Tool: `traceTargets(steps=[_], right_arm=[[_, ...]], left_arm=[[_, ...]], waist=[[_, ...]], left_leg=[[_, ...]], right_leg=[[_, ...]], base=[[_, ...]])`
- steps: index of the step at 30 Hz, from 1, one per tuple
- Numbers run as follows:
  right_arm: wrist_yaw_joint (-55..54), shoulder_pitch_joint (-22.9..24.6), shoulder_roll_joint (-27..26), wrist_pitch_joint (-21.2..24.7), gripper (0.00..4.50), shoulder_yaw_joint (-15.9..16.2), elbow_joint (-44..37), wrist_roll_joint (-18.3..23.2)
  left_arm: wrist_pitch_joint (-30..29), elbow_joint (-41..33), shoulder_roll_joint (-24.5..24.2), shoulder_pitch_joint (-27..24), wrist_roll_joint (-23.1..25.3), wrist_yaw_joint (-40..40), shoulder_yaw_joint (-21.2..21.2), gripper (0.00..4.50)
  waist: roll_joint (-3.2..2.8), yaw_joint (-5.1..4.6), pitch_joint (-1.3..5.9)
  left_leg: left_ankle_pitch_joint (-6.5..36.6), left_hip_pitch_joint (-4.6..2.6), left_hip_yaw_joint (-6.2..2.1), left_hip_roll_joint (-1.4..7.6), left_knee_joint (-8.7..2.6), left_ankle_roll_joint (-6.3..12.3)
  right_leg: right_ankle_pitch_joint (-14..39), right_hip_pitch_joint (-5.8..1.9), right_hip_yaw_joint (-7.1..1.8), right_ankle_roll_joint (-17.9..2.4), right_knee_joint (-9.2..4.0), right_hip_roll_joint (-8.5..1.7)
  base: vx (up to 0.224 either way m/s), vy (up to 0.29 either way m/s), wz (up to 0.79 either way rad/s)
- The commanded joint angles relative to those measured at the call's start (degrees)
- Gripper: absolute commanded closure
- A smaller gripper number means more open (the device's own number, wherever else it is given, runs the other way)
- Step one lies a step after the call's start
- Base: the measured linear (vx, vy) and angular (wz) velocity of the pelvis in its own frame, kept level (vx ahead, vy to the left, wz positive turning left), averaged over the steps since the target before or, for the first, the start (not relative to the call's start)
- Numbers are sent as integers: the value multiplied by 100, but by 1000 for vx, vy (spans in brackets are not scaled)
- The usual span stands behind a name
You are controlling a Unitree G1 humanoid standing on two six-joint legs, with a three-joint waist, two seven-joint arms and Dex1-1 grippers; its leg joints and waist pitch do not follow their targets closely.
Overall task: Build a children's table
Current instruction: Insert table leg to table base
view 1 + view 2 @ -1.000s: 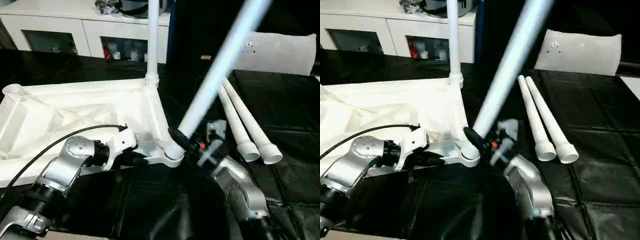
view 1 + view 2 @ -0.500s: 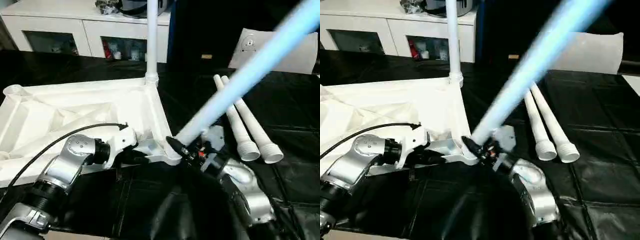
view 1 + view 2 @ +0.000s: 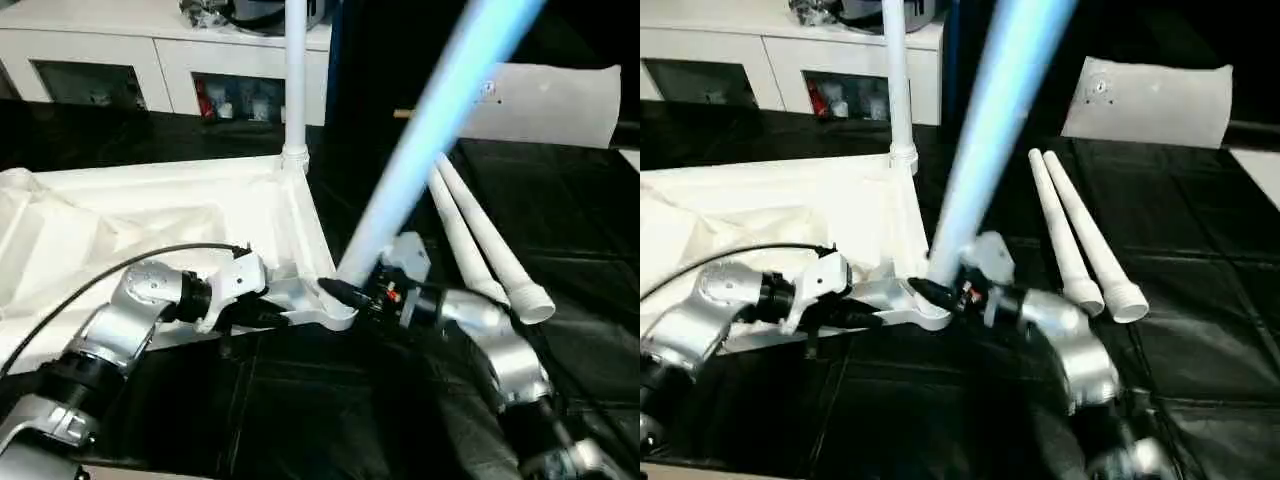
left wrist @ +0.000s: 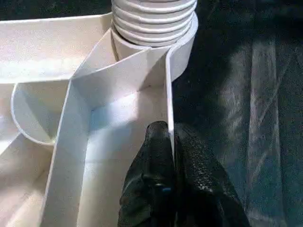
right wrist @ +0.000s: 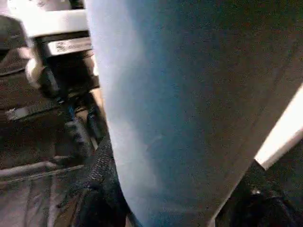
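Note:
The children's table top (image 3: pixel 150 215) lies upside down on the black cover, ribs upward. One white leg (image 3: pixel 295 80) stands upright in its far corner socket. A second leg (image 3: pixel 420 140) slants up and to the right from the near corner socket (image 3: pixel 335 315). My right gripper (image 3: pixel 350 293) is shut on that leg just above the socket, and the leg (image 5: pixel 165 94) looms large in the right wrist view. My left gripper (image 4: pixel 169 132) is shut on the top's rim wall beside the same corner, where the leg's threaded end (image 4: pixel 154 23) sits in the socket.
Two loose legs (image 3: pixel 485 245) lie side by side on the black cover to the right, threaded ends toward me. A white cabinet (image 3: pixel 130 60) with shelves stands along the back. A white sheet (image 3: pixel 560 100) lies at the far right.
The held leg first swung lower to the right, then rose to a steeper slant. My right forearm shifted to the right. The left gripper kept its hold on the rim.

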State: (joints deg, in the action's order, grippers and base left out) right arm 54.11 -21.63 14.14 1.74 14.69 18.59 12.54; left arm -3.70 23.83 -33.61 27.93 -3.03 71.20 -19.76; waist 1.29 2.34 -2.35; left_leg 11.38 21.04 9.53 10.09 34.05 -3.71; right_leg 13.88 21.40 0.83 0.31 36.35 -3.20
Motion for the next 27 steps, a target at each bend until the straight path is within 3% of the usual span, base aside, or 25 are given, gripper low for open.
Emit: traceTargets(steps=[1, 6, 8, 11, 13, 14, 18, 19, 20, 23, 26, 27], right_arm=[[576, 158, 97, 433, 259, 758, 517, -452], [853, 149, 145, 557, 259, 939, 446, -482], [872, 166, 150, 553, 259, 978, 426, -486], [922, 236, 163, 550, 259, 1058, 358, -493], [906, 287, 142, 517, 259, 1078, 333, -514], [906, 287, 142, 517, 259, 1078, 333, -514], [681, 391, -11, 445, 259, 988, 312, -564], [637, 399, -37, 442, 259, 955, 315, -558], [617, 403, -49, 443, 259, 939, 317, -551], [137, 365, -225, 273, 259, 721, 467, -590], [-288, 304, -386, 212, 259, 511, 611, -613], [-648, 247, -525, 205, 260, 333, 723, -614]], left_arm=[[224, 40, -96, 327, 185, 89, -46, 450], [368, 229, -68, 470, 276, 188, -100, 450], [417, 321, -53, 530, 313, 205, -119, 450], [509, 495, -37, 641, 395, 178, -157, 450], [515, 580, -20, 691, 433, 145, -166, 450], [515, 580, -20, 691, 433, 145, -166, 450], [496, 702, 7, 692, 452, 17, -66, 450], [508, 712, 4, 683, 473, -12, -57, 450], [517, 716, 1, 677, 486, -28, -55, 450], [222, 473, -36, 490, 355, -249, 129, 450], [-118, 177, -57, 316, 247, -452, 296, 450], [-410, -198, -59, 108, 155, -581, 411, 450]], waist=[[-52, 21, 255], [-31, 43, 268], [-20, 52, 262], [-19, 63, 233], [-64, 84, 207], [-56, 91, 207], [-58, 99, 170], [-84, 102, 162], [-56, 102, 169], [-92, 124, 190], [-89, 93, 168], [-128, 86, 182]], left_leg=[[1130, -75, -85, 299, -474, 97], [925, -89, -68, 311, -463, 132], [955, -92, -65, 304, -463, 133], [1175, -106, -65, 308, -484, 77], [1380, -123, -69, 316, -511, -2], [1390, -123, -73, 321, -513, -18], [1691, -153, -79, 319, -562, -116], [1745, -160, -86, 322, -570, -133], [1748, -163, -82, 321, -573, -128], [1697, -164, -90, 321, -581, -141], [1837, -148, -104, 336, -613, -217], [1918, -157, -113, 323, -608, -217]], right_leg=[[331, -157, -212, -1408, -434, -434], [-207, -173, -204, -1478, -399, -438], [-200, -172, -204, -1479, -401, -440], [117, -158, -214, -1441, -441, -447], [393, -135, -225, -1389, -474, -447], [411, -138, -225, -1385, -470, -453], [946, -124, -242, -1299, -528, -465], [1038, -117, -247, -1286, -534, -471], [1124, -125, -256, -1253, -548, -470], [1194, -129, -261, -1227, -557, -481], [1454, -108, -255, -1239, -562, -488], [1677, -105, -253, -1194, -579, -486]], base=[[0, 0, 0], [0, 0, 0], [0, 0, 0], [0, 0, 0], [0, 0, 0], [0, 0, 0], [0, 0, 0], [0, 0, 0], [0, 0, 0], [0, 0, 0], [0, 0, 0], [0, 0, 0]])
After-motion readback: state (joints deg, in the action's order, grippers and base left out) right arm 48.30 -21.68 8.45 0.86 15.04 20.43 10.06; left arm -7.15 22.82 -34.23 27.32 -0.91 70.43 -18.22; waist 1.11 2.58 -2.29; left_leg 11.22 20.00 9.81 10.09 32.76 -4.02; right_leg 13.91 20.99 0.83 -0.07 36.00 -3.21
